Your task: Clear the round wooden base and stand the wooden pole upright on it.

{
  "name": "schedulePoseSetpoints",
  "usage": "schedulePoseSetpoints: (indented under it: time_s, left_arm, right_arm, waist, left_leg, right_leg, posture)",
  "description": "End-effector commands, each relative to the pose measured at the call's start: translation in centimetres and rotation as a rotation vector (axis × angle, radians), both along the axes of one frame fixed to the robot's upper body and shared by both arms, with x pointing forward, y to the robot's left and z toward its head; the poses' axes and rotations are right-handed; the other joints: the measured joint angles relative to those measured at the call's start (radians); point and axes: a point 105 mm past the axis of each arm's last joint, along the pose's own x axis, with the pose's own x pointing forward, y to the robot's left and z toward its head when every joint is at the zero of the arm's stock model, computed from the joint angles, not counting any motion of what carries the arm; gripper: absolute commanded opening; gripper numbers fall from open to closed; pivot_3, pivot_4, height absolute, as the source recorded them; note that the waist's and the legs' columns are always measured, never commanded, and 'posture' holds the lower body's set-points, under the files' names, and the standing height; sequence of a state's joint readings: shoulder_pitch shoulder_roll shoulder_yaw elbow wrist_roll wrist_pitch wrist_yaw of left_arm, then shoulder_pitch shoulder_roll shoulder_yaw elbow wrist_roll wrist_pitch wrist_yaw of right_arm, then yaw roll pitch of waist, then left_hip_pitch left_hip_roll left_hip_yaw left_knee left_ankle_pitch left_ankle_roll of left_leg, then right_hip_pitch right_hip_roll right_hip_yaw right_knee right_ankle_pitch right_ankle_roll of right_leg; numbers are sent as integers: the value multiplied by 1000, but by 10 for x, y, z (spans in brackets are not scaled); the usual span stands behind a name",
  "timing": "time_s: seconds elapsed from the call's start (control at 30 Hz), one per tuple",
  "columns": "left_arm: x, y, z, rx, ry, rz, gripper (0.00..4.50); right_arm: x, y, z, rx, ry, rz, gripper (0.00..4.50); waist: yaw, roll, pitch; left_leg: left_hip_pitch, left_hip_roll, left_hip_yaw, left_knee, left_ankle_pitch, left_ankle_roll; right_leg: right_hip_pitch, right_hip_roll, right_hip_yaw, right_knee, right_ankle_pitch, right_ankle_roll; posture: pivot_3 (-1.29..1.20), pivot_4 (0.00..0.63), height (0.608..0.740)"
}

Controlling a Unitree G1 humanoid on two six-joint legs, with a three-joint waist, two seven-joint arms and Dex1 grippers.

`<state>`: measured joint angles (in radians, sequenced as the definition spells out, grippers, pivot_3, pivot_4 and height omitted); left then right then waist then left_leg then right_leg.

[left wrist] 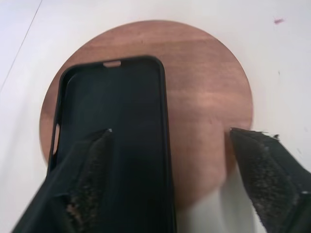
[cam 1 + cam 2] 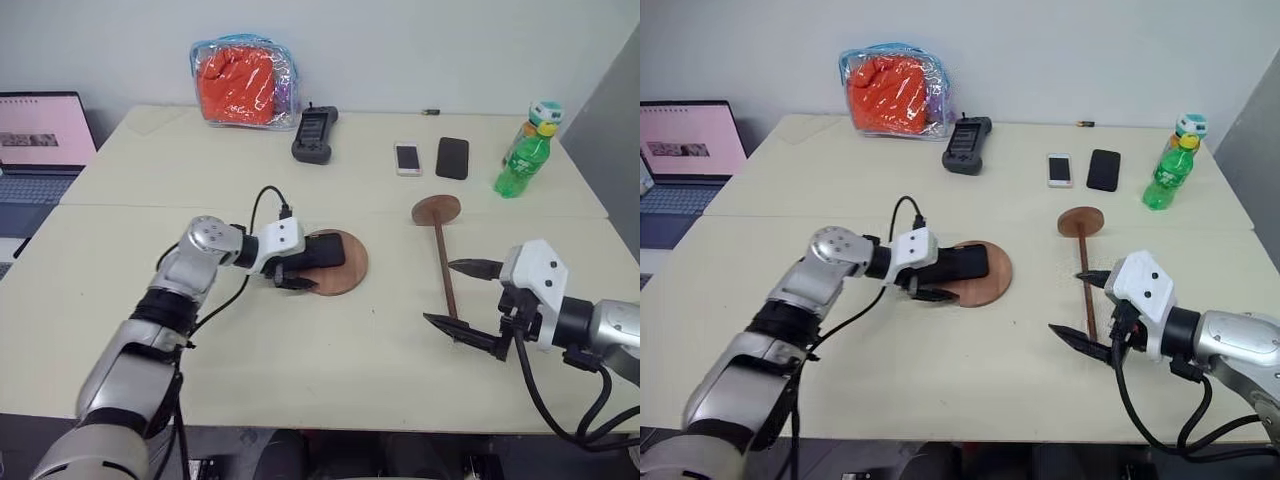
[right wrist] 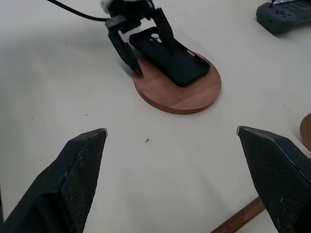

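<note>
The round wooden base [image 2: 345,265] lay flat near the middle of the surface [image 2: 300,370], w/ a black phone case [image 3: 170,56] lying on it, open side up, covering its left part & overhanging the rim toward the left hand [image 2: 290,277]. That case was what blocked the base. Left hand was at the case's near end, fingers [image 1: 82,179] spread: one finger over the case, the other out past its edge over the base rim & the surface. Couldn't tell if it touched the case; nothing pinched.

The wooden pole [image 2: 444,260] lay flat on the surface, well to the right of the base, its small disc end [image 2: 436,209] pointing away from the robot, thin end toward the right hand [image 2: 468,300]. Right hand was at the pole's near end, fingers spread wide, gripping nothing; the rod's tip ran between them.

Other stuff at the far edge, well apart from base: orange cloth in a clear bag [image 2: 245,80], dark handheld device [image 2: 314,133], white phone [image 2: 407,158] beside a black phone [image 2: 452,157], green bottle [image 2: 525,152] far right. Laptop [image 2: 35,150] off the left side.
</note>
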<state>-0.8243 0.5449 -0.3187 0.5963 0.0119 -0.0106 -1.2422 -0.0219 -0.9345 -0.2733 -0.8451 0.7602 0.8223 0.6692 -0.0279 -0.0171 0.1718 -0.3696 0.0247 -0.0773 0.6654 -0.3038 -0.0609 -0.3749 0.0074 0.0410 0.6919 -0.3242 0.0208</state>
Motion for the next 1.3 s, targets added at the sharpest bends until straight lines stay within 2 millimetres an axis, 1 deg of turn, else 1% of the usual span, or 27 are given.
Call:
schedulePoseSetpoints:
  time_s: [0.03,0.07,0.17,0.3,0.5,0.67,0.8,0.87,0.9,0.93,1.0,1.07,1.2,1.27,1.3]
  left_arm:
    - [5,0,4,26,-28,-7,2916]
    - [5,-1,2,30,-26,-9,2620]
    - [3,-1,-3,46,-12,-18,1953]
    - [1,-3,-8,61,-4,-32,1273]
    - [-3,-4,-10,66,18,-51,77]
    - [-2,-4,-4,46,5,-49,27]
    - [-2,-6,11,-11,-10,-41,27]
    - [-2,-4,16,-16,-23,-33,27]
    - [-1,2,21,-9,-44,-13,27]
    - [3,12,29,-9,-73,37,27]
    - [18,44,43,22,-178,205,27]
    - [26,73,50,30,-226,339,27]
    - [26,117,60,2,-258,539,27]
    - [24,133,65,-26,-266,616,27]
    - [22,149,66,-33,-273,680,27]
  right_arm:
    - [-4,4,6,-6,-35,19,4500]
    - [-5,4,7,-6,-36,19,4500]
    - [-5,4,8,-9,-46,21,4500]
    - [-5,4,9,-16,-51,24,4500]
    - [-6,3,12,-12,-38,50,4500]
    - [-8,3,13,-18,-33,70,4500]
    - [-10,4,15,-11,-20,97,4500]
    - [-11,5,16,-12,-12,112,4500]
    - [-12,7,16,-18,-5,130,4500]
    - [-13,8,16,-29,1,151,4500]
    - [-11,11,17,-42,-2,187,4500]
    - [-3,15,21,-39,-33,206,4500]
    - [14,28,30,-12,-86,242,4500]
    - [20,34,32,1,-99,258,4500]
    - [23,39,34,16,-113,278,4500]
  waist:
    - [-1,0,0]
    - [-2,0,0]
    - [-1,0,0]
    - [-1,0,0]
    - [-1,0,0]
    - [-1,0,0]
    - [-1,0,0]
    - [-1,0,0]
    - [-1,0,0]
    - [-1,0,0]
    - [-5,-1,0]
    - [-11,-2,2]
    - [-17,-2,2]
    - [-11,-3,2]
    - [-7,-3,2]
  left_leg:
    - [0,0,0,0,0,0]
    - [0,0,0,0,0,0]
    - [1,0,0,0,0,0]
    - [1,0,0,0,0,0]
    - [1,0,0,0,0,0]
    - [2,0,0,0,0,0]
    - [2,0,0,0,0,0]
    - [1,0,0,0,0,0]
    - [1,0,0,1,0,0]
    - [1,0,0,1,0,0]
    - [1,1,0,0,0,0]
    - [3,3,0,0,0,0]
    - [4,3,-1,-1,0,0]
    - [3,3,-1,-1,0,0]
    - [2,3,-1,-1,0,0]
  right_leg:
    - [0,0,0,0,0,0]
    - [0,0,0,0,0,0]
    - [0,0,0,1,0,0]
    - [0,0,0,2,0,0]
    - [0,0,0,2,0,0]
    - [1,0,0,2,0,0]
    - [1,0,0,3,0,0]
    - [0,0,0,3,0,0]
    - [0,0,0,3,0,0]
    - [0,0,0,3,0,0]
    - [0,0,1,3,0,0]
    - [-1,1,1,4,0,0]
    - [-1,1,1,5,0,0]
    - [-2,1,1,4,0,0]
    - [-2,1,0,4,0,0]
  posture:
    - [0,150,740]
    - [0,150,740]
    - [0,150,740]
    - [0,150,740]
    - [0,150,740]
    - [0,150,740]
    - [0,150,740]
    - [0,150,740]
    - [0,150,740]
    - [0,150,740]
    - [0,150,740]
    - [0,150,740]
    - [0,150,740]
    - [0,150,740]
    - [0,150,740]
